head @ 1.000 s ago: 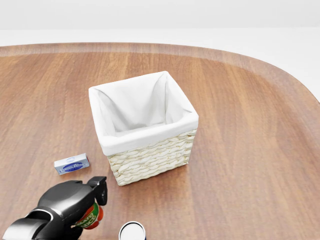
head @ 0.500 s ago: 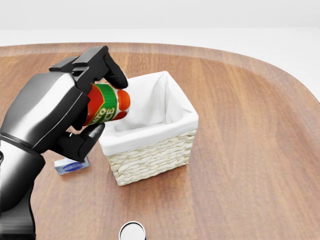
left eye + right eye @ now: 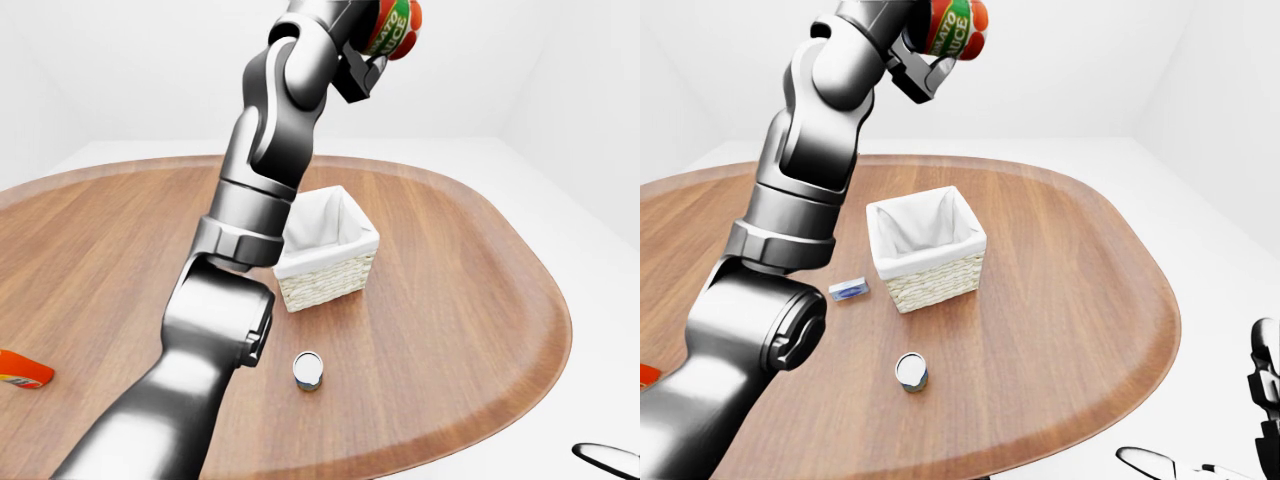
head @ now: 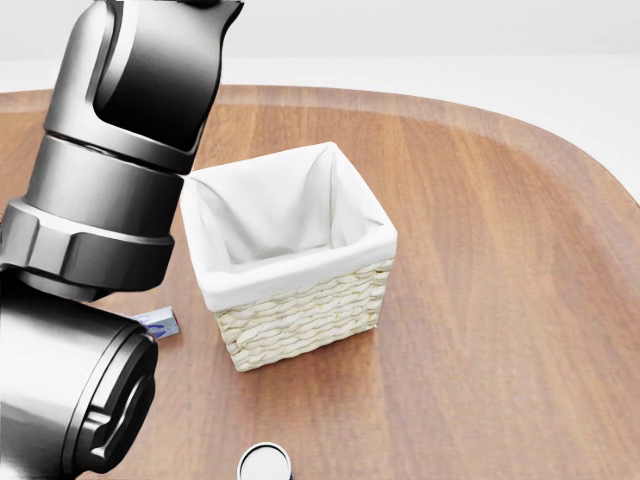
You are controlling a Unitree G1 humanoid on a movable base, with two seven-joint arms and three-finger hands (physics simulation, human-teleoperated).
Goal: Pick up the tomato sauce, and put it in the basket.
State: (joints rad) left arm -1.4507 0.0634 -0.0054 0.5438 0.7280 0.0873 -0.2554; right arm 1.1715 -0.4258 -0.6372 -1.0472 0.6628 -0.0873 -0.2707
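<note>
The round wooden table (image 3: 1060, 290) fills most of each view, its dark rim curving along the right and bottom of the eye views against white walls and floor. Next in bulk is the robot's left arm (image 3: 215, 330), a grey and silver column rising from the bottom left of the eye views to the top edge; in the head view it covers the whole left side and hides part of the basket's left rim.

The wicker basket (image 3: 928, 245), lined with white cloth, stands upright near the middle of the table, open at the top and with nothing visible inside.

The left hand (image 3: 930, 50) is raised to the top edge of the eye views, well above the table and higher than the basket. Its dark fingers close round the tomato sauce (image 3: 958, 22), a red and green labelled can held tilted, partly cut off by the frame's top.

A small silver tin can (image 3: 911, 371) stands on the table below the basket, near the table's lower edge. A small blue and white box (image 3: 849, 290) lies flat just left of the basket. A red and orange object (image 3: 22, 369) shows at the left edge of the left-eye view, cut off by the frame.

At the right edge of the right-eye view a dark part of the right hand (image 3: 1268, 390) shows; I cannot tell whether it is open or closed.
</note>
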